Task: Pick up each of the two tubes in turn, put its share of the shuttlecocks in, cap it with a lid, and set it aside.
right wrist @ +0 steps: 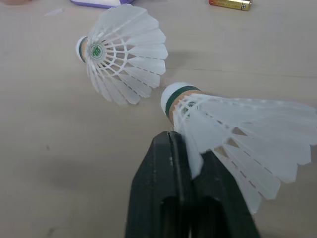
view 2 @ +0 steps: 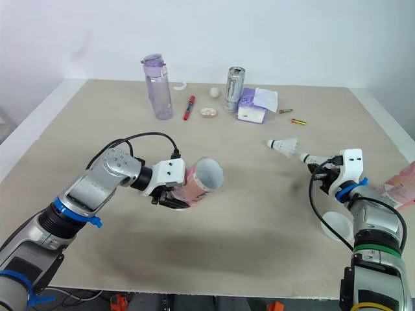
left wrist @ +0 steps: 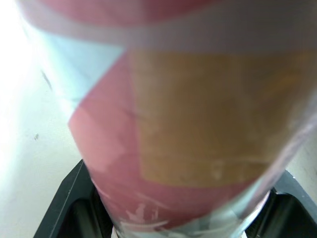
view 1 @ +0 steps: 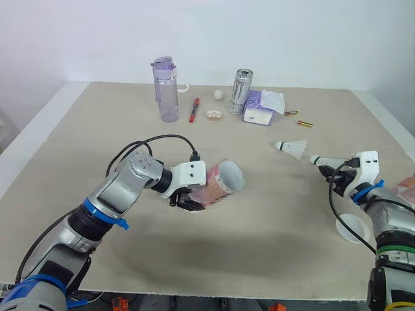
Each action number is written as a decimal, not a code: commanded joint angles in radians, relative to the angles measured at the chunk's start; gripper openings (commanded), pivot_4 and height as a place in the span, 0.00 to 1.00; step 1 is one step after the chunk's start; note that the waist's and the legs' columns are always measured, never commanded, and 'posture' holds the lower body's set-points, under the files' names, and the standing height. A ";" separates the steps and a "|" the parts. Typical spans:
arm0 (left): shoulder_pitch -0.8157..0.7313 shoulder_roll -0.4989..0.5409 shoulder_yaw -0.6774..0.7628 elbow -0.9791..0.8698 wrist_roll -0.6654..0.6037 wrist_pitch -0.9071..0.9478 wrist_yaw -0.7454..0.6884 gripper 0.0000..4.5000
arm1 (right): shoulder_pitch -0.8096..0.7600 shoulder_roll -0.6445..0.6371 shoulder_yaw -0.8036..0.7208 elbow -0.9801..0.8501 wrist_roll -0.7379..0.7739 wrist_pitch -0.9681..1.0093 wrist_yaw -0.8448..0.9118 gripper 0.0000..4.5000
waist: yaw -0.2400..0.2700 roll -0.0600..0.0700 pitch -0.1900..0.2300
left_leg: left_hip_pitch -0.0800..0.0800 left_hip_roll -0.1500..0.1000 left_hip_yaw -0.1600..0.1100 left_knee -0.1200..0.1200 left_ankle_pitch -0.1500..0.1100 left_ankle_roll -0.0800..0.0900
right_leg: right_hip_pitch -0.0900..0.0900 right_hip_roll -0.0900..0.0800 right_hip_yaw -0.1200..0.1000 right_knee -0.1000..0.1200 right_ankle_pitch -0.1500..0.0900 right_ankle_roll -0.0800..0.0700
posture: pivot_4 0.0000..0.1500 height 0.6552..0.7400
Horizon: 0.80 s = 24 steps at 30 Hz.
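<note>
Nearest to the camera, left gripper [view 1: 188,202], clamped across the body of a pink tube [view 1: 222,183]. Tube lying almost sideways, open mouth turned toward the right arm; not possible to tell whether anything is inside. From the left wrist, black fingers [left wrist: 74,210] pressing on both sides of the pink and pale-blue wrap.

On the other side, right gripper [right wrist: 182,148] pinched shut on the feather skirt of a shuttlecock [right wrist: 237,124], cork with green band pointing away from the wrist. Near that cork and not touching it, second shuttlecock [view 1: 293,148] lying on its side on the table [view 1: 259,259]. Close beside the right wrist, white lid [view 1: 350,228] flat on the surface. At the far right edge, part of another pink tube [view 2: 403,184].

Further out, toward the back of the table: clear purple bottle [view 1: 166,89] upright, red marker [view 1: 194,109] lying down, silver can [view 1: 240,91] upright, purple tissue pack [view 1: 261,109] just beside the can, then small battery [view 1: 291,113] and second battery [view 1: 305,123]. Surface beige and matte, with a pale border around it. Behind, plain white wall [view 1: 292,39].
</note>
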<state>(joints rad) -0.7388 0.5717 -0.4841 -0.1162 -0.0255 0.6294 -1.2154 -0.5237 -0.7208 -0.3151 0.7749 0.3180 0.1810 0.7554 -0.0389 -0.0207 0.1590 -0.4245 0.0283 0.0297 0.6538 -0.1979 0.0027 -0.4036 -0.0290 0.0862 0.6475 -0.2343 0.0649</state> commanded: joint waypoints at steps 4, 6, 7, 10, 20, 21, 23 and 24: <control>0.019 0.013 -0.025 0.040 0.024 -0.004 0.011 0.61 | 0.157 -0.122 -0.022 -0.538 -0.035 -0.096 0.051 0.02 | 0.002 0.003 0.001 | 0.000 0.000 0.000 0.000 0.000 0.000 | 0.000 0.000 0.000 0.000 0.000 0.001 | 1.00 1.00; 0.019 0.015 -0.026 0.045 0.022 -0.009 0.007 0.61 | 0.179 -0.182 -0.006 -0.701 -0.057 -0.144 0.107 0.02 | 0.003 0.007 0.002 | 0.000 -0.001 0.000 0.000 0.000 0.000 | 0.000 0.000 0.001 0.000 -0.001 0.001 | 1.00 1.00; 0.018 0.015 -0.027 0.047 0.021 -0.011 0.005 0.61 | 0.179 -0.214 0.004 -0.771 -0.054 -0.165 0.152 0.02 | 0.003 0.013 0.002 | -0.001 -0.001 0.000 0.000 0.000 0.000 | 0.000 -0.001 0.002 0.000 0.000 0.002 | 1.00 1.00; 0.012 0.013 -0.028 0.059 0.020 -0.018 -0.002 0.61 | 0.142 -0.305 0.052 -0.982 0.003 -0.214 0.290 0.02 | 0.002 0.011 0.002 | 0.002 -0.001 -0.001 0.000 0.000 0.000 | 0.001 0.003 0.005 0.000 -0.001 0.002 | 1.00 1.00; -0.001 -0.012 -0.029 0.062 0.011 -0.002 -0.003 0.61 | 0.078 -0.333 0.213 -1.166 0.010 -0.290 0.434 0.02 | 0.005 0.005 0.003 | 0.000 -0.001 0.000 0.000 0.000 0.000 | -0.001 0.002 0.009 -0.001 -0.001 0.001 | 1.00 1.00; -0.003 -0.013 -0.029 0.064 0.011 -0.002 -0.002 0.61 | 0.077 -0.327 0.221 -1.166 0.009 -0.294 0.437 0.02 | 0.006 0.005 0.003 | 0.000 -0.001 0.000 0.000 0.000 -0.001 | -0.002 0.002 0.010 -0.001 -0.001 0.001 | 1.00 1.00; -0.002 -0.012 -0.027 0.061 0.010 0.001 0.001 0.61 | 0.087 -0.314 0.242 -1.176 -0.003 -0.311 0.438 0.02 | 0.006 0.004 0.003 | 0.000 -0.001 0.000 0.000 0.000 -0.001 | -0.002 0.002 0.010 -0.001 -0.001 0.001 | 1.00 1.00; -0.001 -0.011 -0.026 0.059 0.010 0.001 0.002 0.61 | 0.090 -0.308 0.249 -1.178 -0.009 -0.316 0.437 0.02 | 0.008 0.004 0.003 | 0.000 -0.001 0.000 0.000 0.000 -0.001 | -0.002 0.002 0.010 -0.001 -0.001 0.001 | 1.00 1.00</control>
<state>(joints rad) -0.7496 0.5577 -0.4815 -0.0859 -0.0380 0.6094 -1.2281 -0.4275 -1.0489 -0.0821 -0.3693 0.3118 -0.1008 1.1933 -0.0308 -0.0165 0.1623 -0.4248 0.0268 0.0299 0.6542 -0.1982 0.0021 -0.4055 -0.0275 0.0960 0.6466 -0.2355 0.0660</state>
